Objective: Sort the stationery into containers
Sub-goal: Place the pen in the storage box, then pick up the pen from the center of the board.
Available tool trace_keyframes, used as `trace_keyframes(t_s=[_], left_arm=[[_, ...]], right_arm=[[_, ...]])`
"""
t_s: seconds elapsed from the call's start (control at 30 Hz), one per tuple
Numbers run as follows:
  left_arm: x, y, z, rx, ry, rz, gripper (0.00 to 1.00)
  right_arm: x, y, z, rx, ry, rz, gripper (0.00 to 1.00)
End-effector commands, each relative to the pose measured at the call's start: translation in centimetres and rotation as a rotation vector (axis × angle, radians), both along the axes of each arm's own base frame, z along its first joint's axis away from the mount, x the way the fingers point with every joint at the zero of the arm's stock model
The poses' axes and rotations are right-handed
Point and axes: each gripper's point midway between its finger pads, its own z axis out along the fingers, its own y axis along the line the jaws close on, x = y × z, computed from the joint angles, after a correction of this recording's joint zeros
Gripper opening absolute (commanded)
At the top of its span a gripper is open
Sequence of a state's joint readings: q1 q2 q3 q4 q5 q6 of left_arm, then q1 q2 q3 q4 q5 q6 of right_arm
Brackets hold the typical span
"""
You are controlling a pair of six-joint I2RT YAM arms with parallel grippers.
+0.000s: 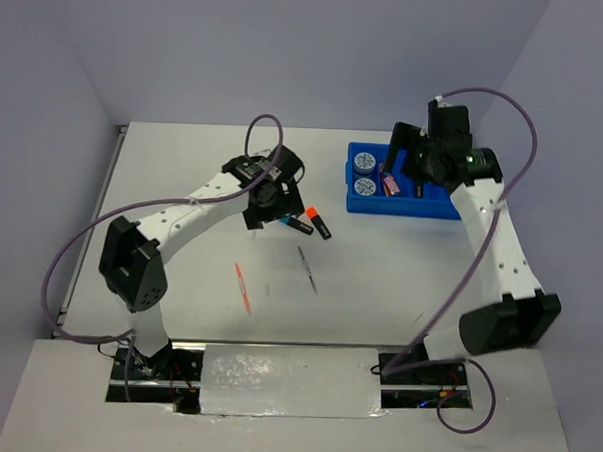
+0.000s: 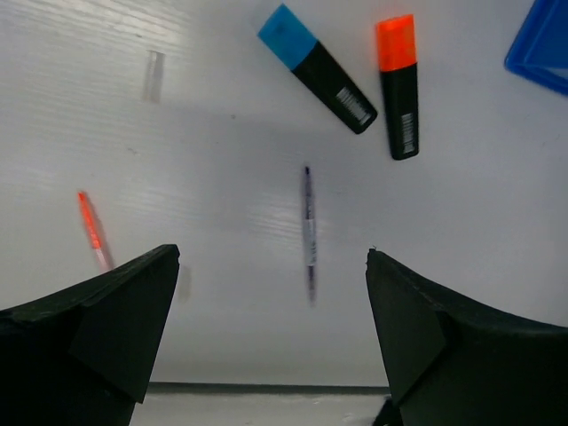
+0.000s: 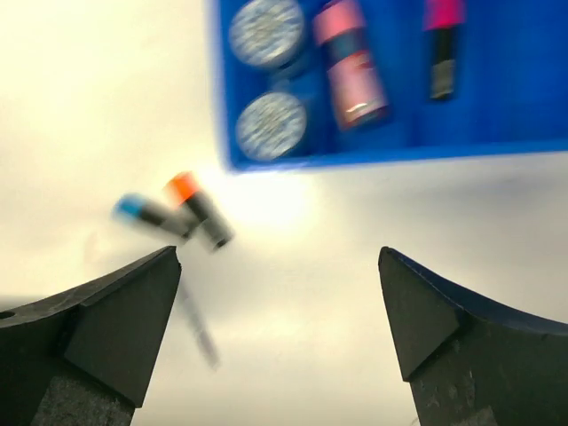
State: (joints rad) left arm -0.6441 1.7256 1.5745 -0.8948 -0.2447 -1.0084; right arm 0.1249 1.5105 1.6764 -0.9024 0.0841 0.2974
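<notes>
– At the left of the table, what lies loose?

– The orange pen, thin and nearly upright in the top view, well apart from everything else. To its right is the grey pen, also thin, with its long axis running away from the arm bases.

– And the left gripper?

– It hangs over that patch with its jaws wide apart and nothing between them. In its wrist view the grey pen sits between the two fingers, and its length runs across the line they would close along. That looks like the easiest catch. The blue-capped highlighter and orange-capped highlighter lie further ahead and to the right, close together. The blue one is slanted and the orange one nearly straight.

– Which arm is nearer to all this?

– The left, clearly. Every loose piece lies under or just beside it.

– Further right, the container?

– The blue tray sits near the back right. Two tape discs fill its leftmost compartment, one in front of the other. The pink cylinder lies in what seems the next compartment, and a pink-capped highlighter lies beyond that. The view is blurred, so I cannot vouch for the dividers.

– And the right gripper?

– It is above the tray, its fingers spread and empty, with the loose highlighters well off to its left.
</notes>
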Motion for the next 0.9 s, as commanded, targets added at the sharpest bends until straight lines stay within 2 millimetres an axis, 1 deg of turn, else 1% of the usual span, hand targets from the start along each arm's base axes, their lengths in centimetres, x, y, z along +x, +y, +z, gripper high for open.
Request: trace_keyframes(t_s=[0.0,0.03,0.07,0.1,0.13,0.17,0.2,0.23,0.27,0.33,0.37,0.4,0.43,0.47,0.5,0.53,0.57,0.63,0.67,0.73,0.77,0.83,0.87], left_arm=[[1.0,-0.8,-1.2,0.032,0.038,0.276,0.98],[1.5,-1.1,-1.7,0.033,0.047,0.298,0.97],[2.3,-2.0,-2.6,0.032,0.057,0.344,0.97],[2.5,-2.1,-3.0,0.043,0.064,0.365,0.96],[3.2,-2.9,-3.0,0.019,0.058,0.387,0.95],[3.5,-3.3,-4.6,0.036,0.083,0.398,0.93],[3.8,-3.6,-5.1,0.034,0.090,0.410,0.93],[4.1,-4.0,-5.7,0.034,0.099,0.419,0.93],[4.6,-4.5,-7.0,0.039,0.115,0.436,0.92],[4.9,-4.9,-7.7,0.045,0.127,0.448,0.91],[5.1,-5.1,-8.8,0.051,0.138,0.462,0.90],[5.8,-5.5,-9.1,0.035,0.120,0.461,0.88],[6.0,-5.7,-9.4,0.031,0.116,0.458,0.84],[6.3,-6.0,-10.3,0.035,0.119,0.454,0.83],[6.5,-6.2,-10.6,0.030,0.118,0.449,0.81],[6.8,-6.4,-10.6,0.028,0.116,0.453,0.81],[7.0,-6.5,-11.2,0.039,0.118,0.452,0.82],[7.3,-6.8,-11.5,0.033,0.116,0.453,0.82],[7.4,-6.8,-11.9,0.038,0.120,0.454,0.82],[7.5,-6.8,-12.0,0.043,0.118,0.460,0.82],[7.3,-6.6,-12.5,0.058,0.129,0.460,0.82],[7.2,-6.5,-12.6,0.068,0.135,0.467,0.80],[7.0,-6.3,-13.1,0.087,0.148,0.465,0.80]], right_arm=[[-2.5,4.5,-0.5,0.171,-0.009,0.118,1.00],[-4.2,5.2,-0.7,0.188,-0.010,0.143,1.00],[-5.0,5.5,-0.8,0.195,-0.008,0.151,1.00],[-6.4,6.0,-0.8,0.213,-0.014,0.183,1.00],[-7.1,6.2,-0.9,0.220,-0.007,0.194,1.00],[-7.8,6.6,-0.8,0.231,-0.003,0.210,1.00],[-8.7,6.9,-0.2,0.254,-0.018,0.236,1.00],[-9.3,7.1,-0.3,0.264,-0.011,0.247,1.00],[-9.9,7.3,-0.3,0.273,-0.007,0.262,1.00],[-11.0,7.7,0.4,0.295,-0.019,0.294,1.00],[-11.5,7.9,0.6,0.300,-0.016,0.311,1.00],[-11.9,8.1,1.0,0.302,-0.029,0.325,1.00],[-12.3,8.2,1.1,0.309,-0.025,0.340,1.00],[-12.6,8.3,1.2,0.309,-0.028,0.350,1.00],[-13.0,8.6,1.4,0.307,-0.031,0.366,1.00],[-13.1,8.7,1.4,0.299,-0.033,0.376,1.00],[-13.5,8.8,1.5,0.296,-0.033,0.386,1.00],[-14.1,9.5,1.2,0.296,-0.025,0.413,1.00],[-14.3,9.7,1.2,0.303,-0.021,0.426,1.00],[-14.6,10.1,1.1,0.307,-0.020,0.444,1.00],[-14.6,10.2,1.1,0.307,-0.018,0.448,1.00],[-14.8,10.4,1.2,0.307,-0.018,0.459,1.00],[-14.7,10.5,1.4,0.310,-0.024,0.460,1.00]])
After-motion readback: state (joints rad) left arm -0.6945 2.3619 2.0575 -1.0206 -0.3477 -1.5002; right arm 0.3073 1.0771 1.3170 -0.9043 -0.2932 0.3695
